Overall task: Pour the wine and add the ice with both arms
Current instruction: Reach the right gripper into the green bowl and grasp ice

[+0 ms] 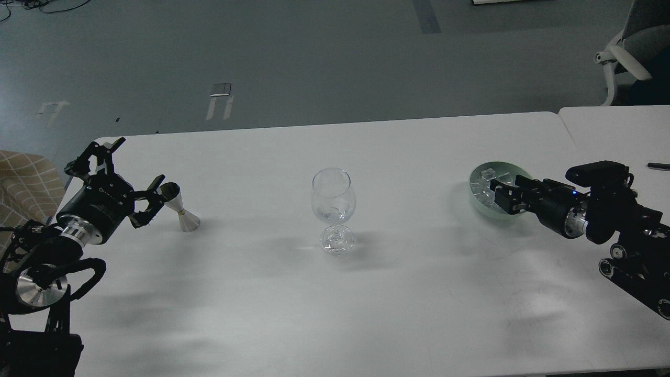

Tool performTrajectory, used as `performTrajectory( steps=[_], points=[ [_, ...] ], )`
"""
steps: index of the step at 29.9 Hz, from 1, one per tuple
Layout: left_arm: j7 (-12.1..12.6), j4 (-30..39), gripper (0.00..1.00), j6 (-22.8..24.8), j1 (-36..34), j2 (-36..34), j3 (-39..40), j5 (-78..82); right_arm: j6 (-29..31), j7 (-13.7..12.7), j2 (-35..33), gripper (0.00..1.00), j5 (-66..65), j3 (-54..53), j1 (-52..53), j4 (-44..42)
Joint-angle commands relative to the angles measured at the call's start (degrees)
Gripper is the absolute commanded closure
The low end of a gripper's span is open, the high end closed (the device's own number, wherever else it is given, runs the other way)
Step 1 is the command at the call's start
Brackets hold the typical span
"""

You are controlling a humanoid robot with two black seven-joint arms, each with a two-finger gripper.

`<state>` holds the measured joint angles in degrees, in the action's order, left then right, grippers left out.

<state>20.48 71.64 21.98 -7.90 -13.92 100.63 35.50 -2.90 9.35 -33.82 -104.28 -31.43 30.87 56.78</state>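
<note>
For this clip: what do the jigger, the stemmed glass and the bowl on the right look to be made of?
Jigger: seemingly brushed metal, silvery grey with a dull sheen. Stemmed glass: clear glass, or possibly clear plastic; the table shows through it and its foot glints. Bowl: opaque pale green with a smooth matte rim, probably plastic or glazed ceramic; I cannot tell which.

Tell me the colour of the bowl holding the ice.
Pale green bowl, best seen in the head view.
</note>
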Motion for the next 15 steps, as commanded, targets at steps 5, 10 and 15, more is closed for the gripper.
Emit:
performTrajectory(
  steps=[5,10,15],
  points=[
    [0.0,0.7,0.04,-0.1,0.0,0.0,0.0,0.0,0.3,-0.9,0.1,0.41,0.1,0.1,0.0,0.2],
    [0.0,1.0,0.04,-0.2,0.1,0.0,0.0,0.0,0.4,-2.1,0.1,0.50,0.2,0.1,0.0,0.2],
    [0.0,1.0,0.04,-0.2,0.0,0.0,0.0,0.0,2.0,-2.3,0.1,0.54,0.4,0.1,0.3,0.3]
  ],
)
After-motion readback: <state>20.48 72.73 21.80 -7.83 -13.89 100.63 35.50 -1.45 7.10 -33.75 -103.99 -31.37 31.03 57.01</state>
